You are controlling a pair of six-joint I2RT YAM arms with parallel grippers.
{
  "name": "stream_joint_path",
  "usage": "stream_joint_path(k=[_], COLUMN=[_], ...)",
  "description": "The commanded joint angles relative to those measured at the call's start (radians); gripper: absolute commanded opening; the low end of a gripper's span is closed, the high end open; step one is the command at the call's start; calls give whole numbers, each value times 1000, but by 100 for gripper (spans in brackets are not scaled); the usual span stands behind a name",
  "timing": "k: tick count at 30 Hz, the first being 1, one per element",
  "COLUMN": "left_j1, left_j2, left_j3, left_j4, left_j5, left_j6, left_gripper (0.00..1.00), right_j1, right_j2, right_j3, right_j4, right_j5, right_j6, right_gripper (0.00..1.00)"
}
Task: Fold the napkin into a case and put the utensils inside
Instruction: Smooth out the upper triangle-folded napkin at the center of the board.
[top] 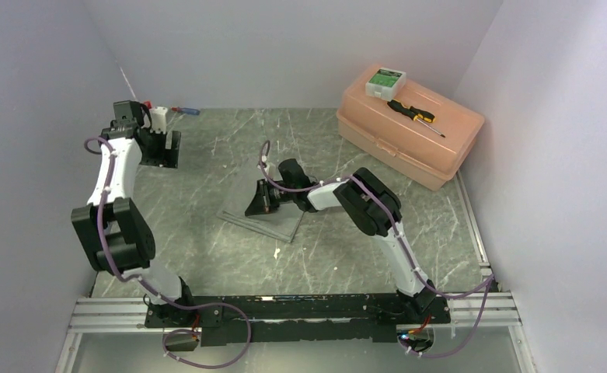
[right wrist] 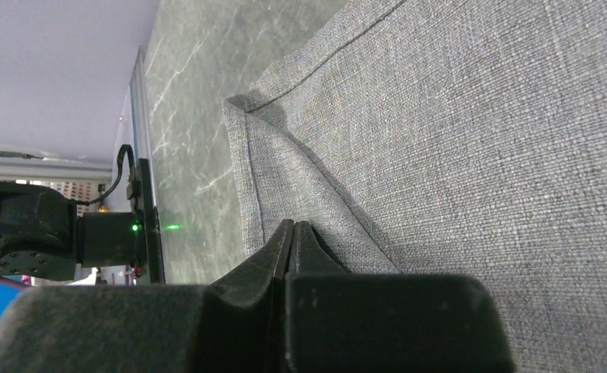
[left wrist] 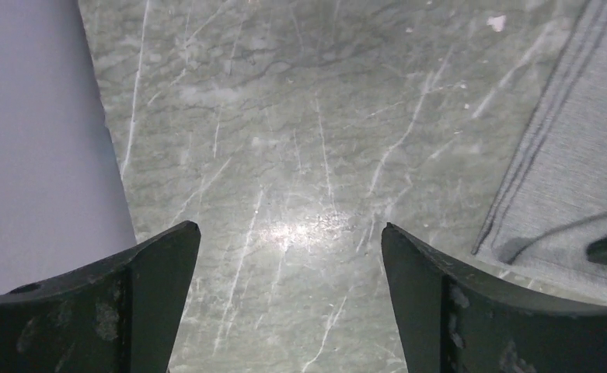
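Observation:
The grey napkin (top: 275, 225) lies flat in the middle of the table. In the right wrist view the napkin (right wrist: 471, 132) fills the right part of the picture, with one corner flap turned over into a diagonal fold. My right gripper (right wrist: 294, 224) is shut, and its tips press down on that fold; no cloth shows between the fingers. From above, the right gripper (top: 258, 203) sits at the napkin's front left part. My left gripper (top: 162, 149) is at the far left back, open over bare table (left wrist: 291, 227), with the napkin's hemmed edge (left wrist: 572, 155) to its right. The utensils are out of view.
An orange toolbox (top: 409, 136) stands at the back right, with a black-and-yellow screwdriver (top: 415, 115) and a white-and-green box (top: 385, 80) on its lid. A red-and-blue screwdriver (top: 185, 111) lies by the back wall. Walls close in the left, back and right sides.

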Motion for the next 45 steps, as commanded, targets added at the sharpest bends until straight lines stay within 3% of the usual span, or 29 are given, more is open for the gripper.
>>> stream_joint_path(k=[1, 5, 15, 21, 27, 31, 34, 38, 45], left_j1=[-10, -1, 4, 4, 4, 4, 2, -13, -172], left_j2=[-140, -93, -113, -116, -127, -109, -86, -49, -29], left_j3=[-44, 39, 8, -18, -45, -33, -20, -29, -135], left_j4=[93, -6, 17, 28, 23, -18, -58, -110, -160], left_j5=[45, 71, 119, 132, 169, 239, 309, 411, 389], left_j6=[16, 3, 9, 39, 67, 91, 122, 193, 378], left_gripper=[94, 95, 95, 95, 95, 95, 95, 95, 95], right_j1=[7, 17, 75, 97, 95, 82, 48, -50, -267], right_j2=[-78, -35, 173, 245, 210, 128, 20, -143, -264], right_j3=[43, 137, 326, 399, 408, 445, 375, 147, -182], right_j4=[-17, 18, 20, -84, -49, -1, 52, 91, 110], right_j5=[28, -8, -102, -99, -115, -163, -178, -169, -251], right_j6=[-27, 45, 135, 97, 119, 172, 197, 177, 109], right_gripper=[0, 2, 1, 0, 2, 9, 17, 25, 25])
